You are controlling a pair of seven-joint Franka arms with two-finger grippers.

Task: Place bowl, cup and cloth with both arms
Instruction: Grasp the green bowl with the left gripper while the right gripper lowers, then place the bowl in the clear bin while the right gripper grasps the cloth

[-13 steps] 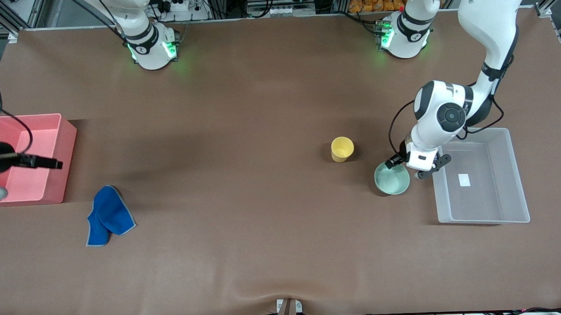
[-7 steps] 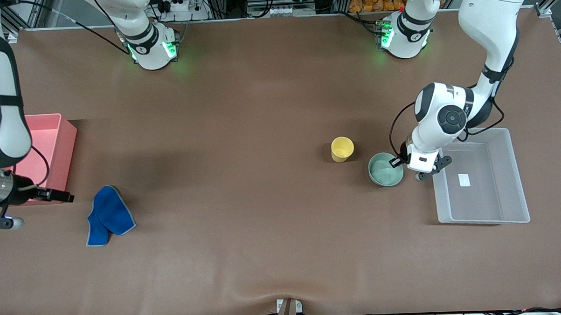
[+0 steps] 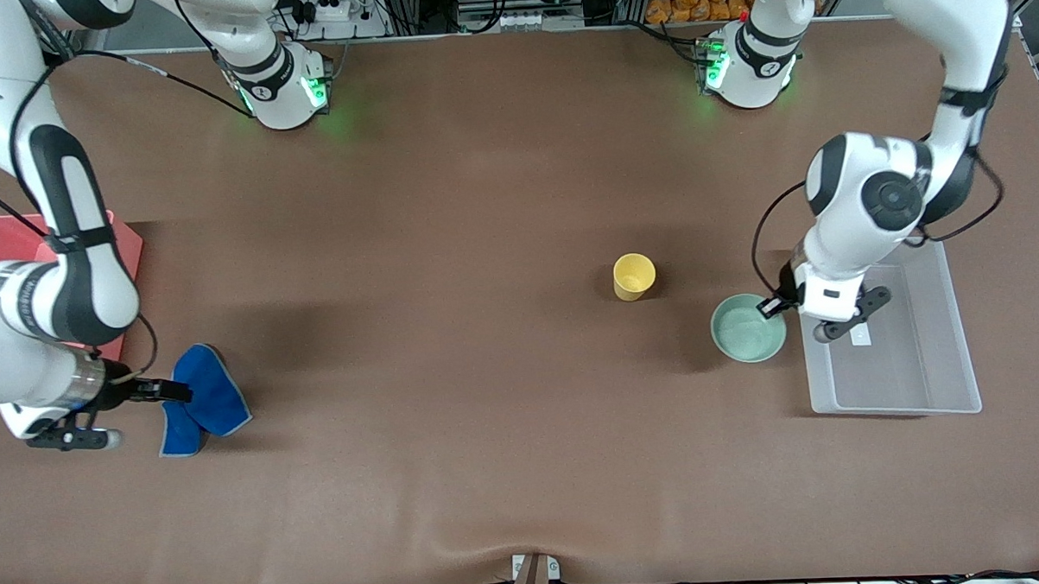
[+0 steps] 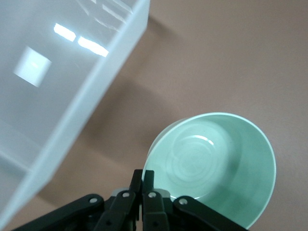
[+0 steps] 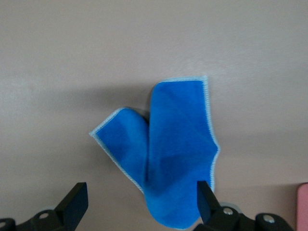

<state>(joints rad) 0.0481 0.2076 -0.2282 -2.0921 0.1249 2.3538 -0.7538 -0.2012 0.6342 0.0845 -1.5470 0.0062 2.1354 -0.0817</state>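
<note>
1. Left claw clamped on the bowl rim; its fingers pinch the wall, one inside, one outside.
2. Bowl lifted over the surface, just beside the clear bin, which sits at the bowl's 3 o'clock in the front view.
3. Cup upright on the surface, at the bowl's 10 o'clock, apart from it.
4. Right claw spread wide over the cloth; its fingers straddle the fabric.
5. Cloth lies folded, flat on the surface at the right arm's end, at 5 o'clock from the red bin and nearer the camera.
</note>
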